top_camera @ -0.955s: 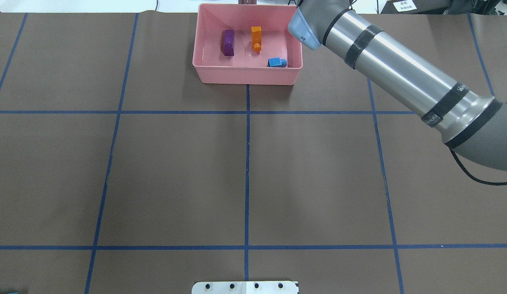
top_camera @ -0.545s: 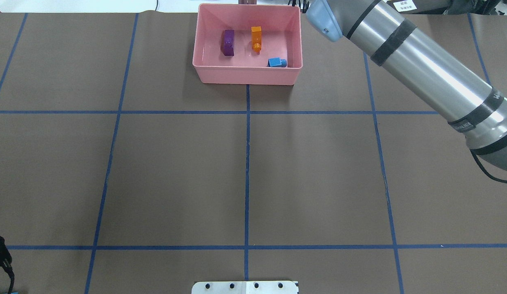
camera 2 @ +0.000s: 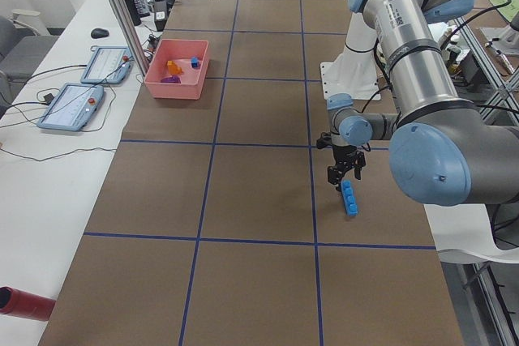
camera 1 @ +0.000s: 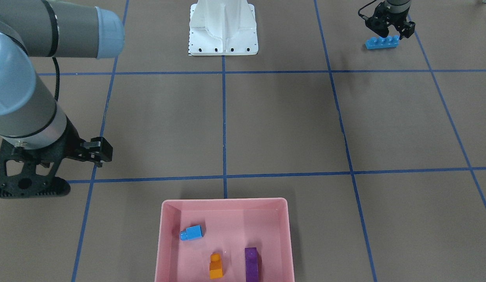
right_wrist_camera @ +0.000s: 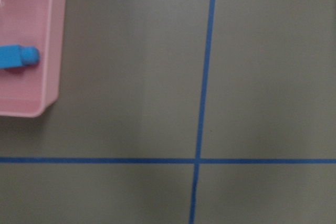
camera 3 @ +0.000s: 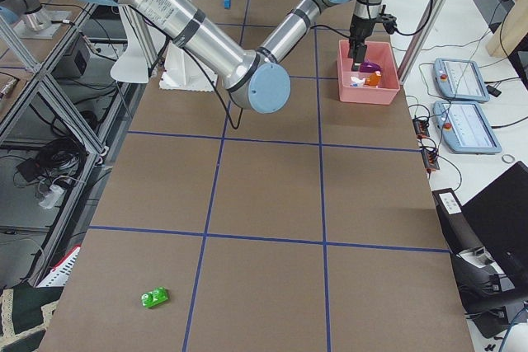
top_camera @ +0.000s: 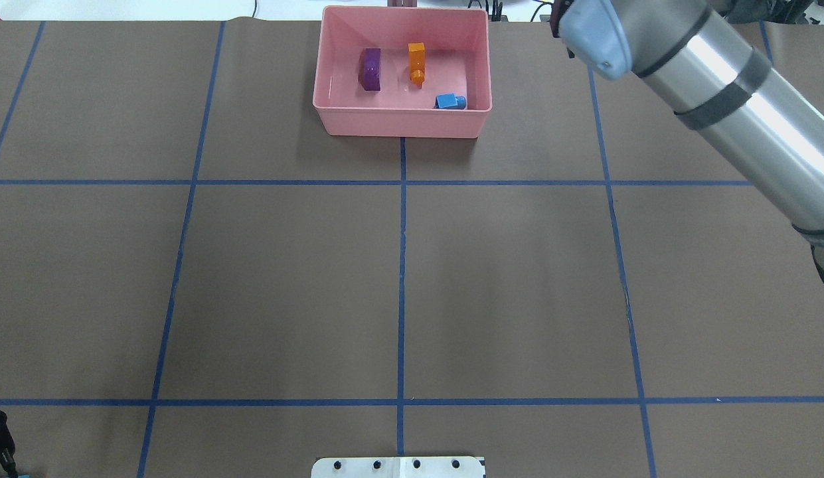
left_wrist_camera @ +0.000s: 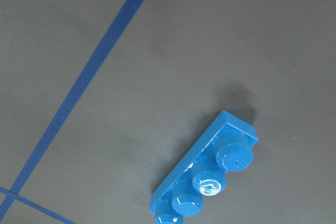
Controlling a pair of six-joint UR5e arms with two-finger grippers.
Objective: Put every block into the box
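The pink box [top_camera: 402,123] stands at the table's far middle. It holds the purple brick [top_camera: 370,69], the orange brick [top_camera: 416,61] and the small blue brick [top_camera: 449,101]. The long blue brick [camera 1: 382,42] lies flat on the table near the robot's left side, and also shows in the left wrist view [left_wrist_camera: 205,177]. My left gripper [camera 1: 389,33] is open some way above it, jaws not yet around it. My right gripper [camera 1: 100,152] looks open and empty, to the box's right, over bare table. The green brick [camera 3: 154,297] lies at the table's far right end.
The white robot base [camera 1: 223,35] sits at the near middle edge. The right arm's long link [top_camera: 717,99] crosses the far right corner. Operator tablets [camera 2: 69,107] and a metal post [camera 2: 122,14] stand beyond the table's far edge.
The right arm has swung rightward, away from the box. The three bricks in the box have not moved. A bit of the left arm has come into the bottom left corner.
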